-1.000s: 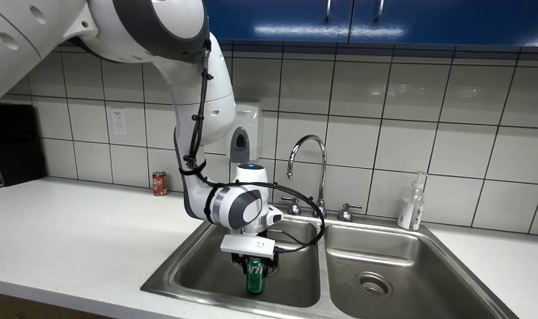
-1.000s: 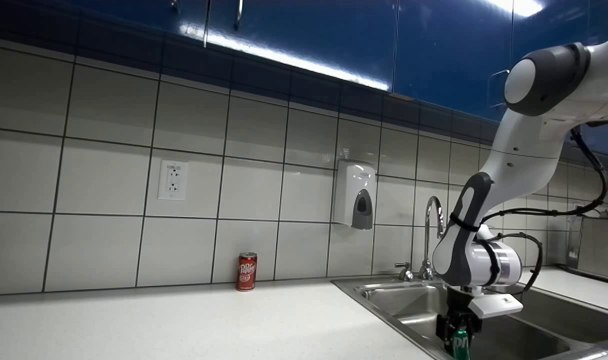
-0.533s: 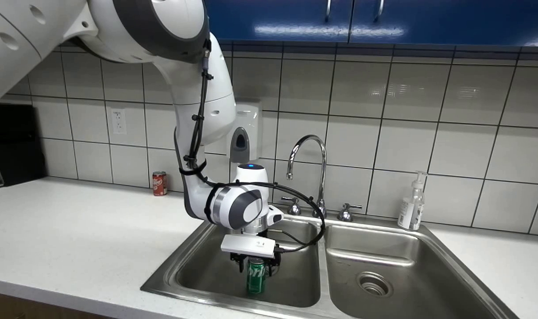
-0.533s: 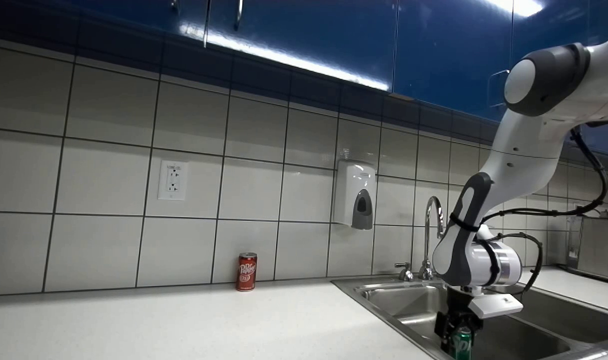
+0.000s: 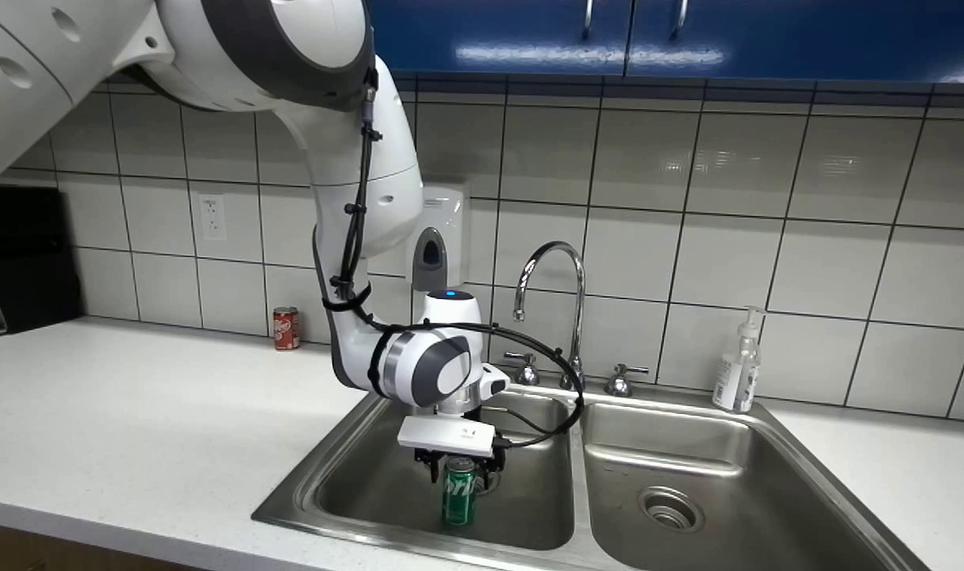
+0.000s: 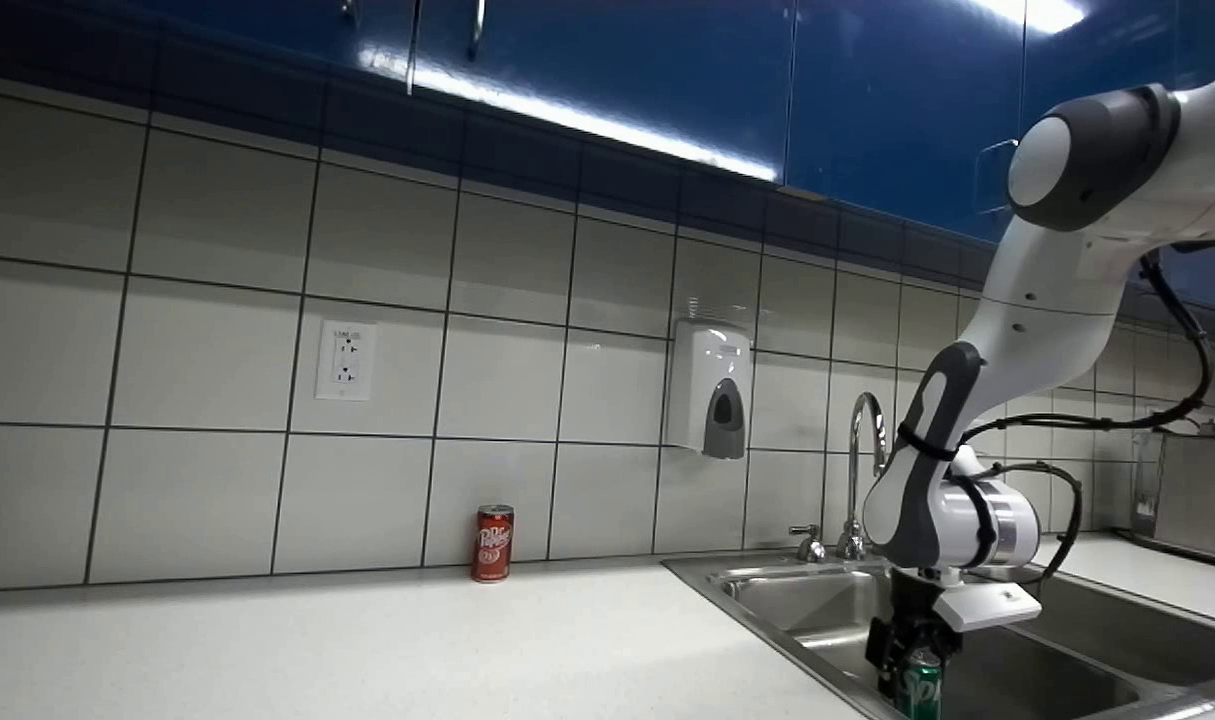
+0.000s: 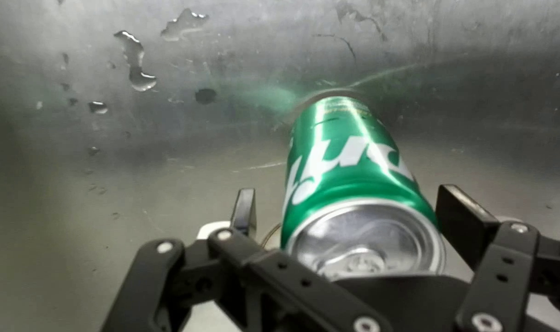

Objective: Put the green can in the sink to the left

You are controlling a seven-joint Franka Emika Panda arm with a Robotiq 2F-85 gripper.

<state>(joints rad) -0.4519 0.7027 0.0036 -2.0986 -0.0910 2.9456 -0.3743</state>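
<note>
Fingers (image 7: 459, 226) have risen slightly, parted either side of the green can (image 7: 353, 184); sideways drift could topple it.

This looks like a kitchen: a stainless-steel double sink (image 5: 581, 492) with gooseneck faucet (image 5: 580, 313) sits in a white countertop (image 5: 180, 412). Blue wall cabinets (image 5: 735, 32) hang above a tiled backsplash (image 5: 735, 190) that bears a soap dispenser (image 6: 702, 385).
</note>
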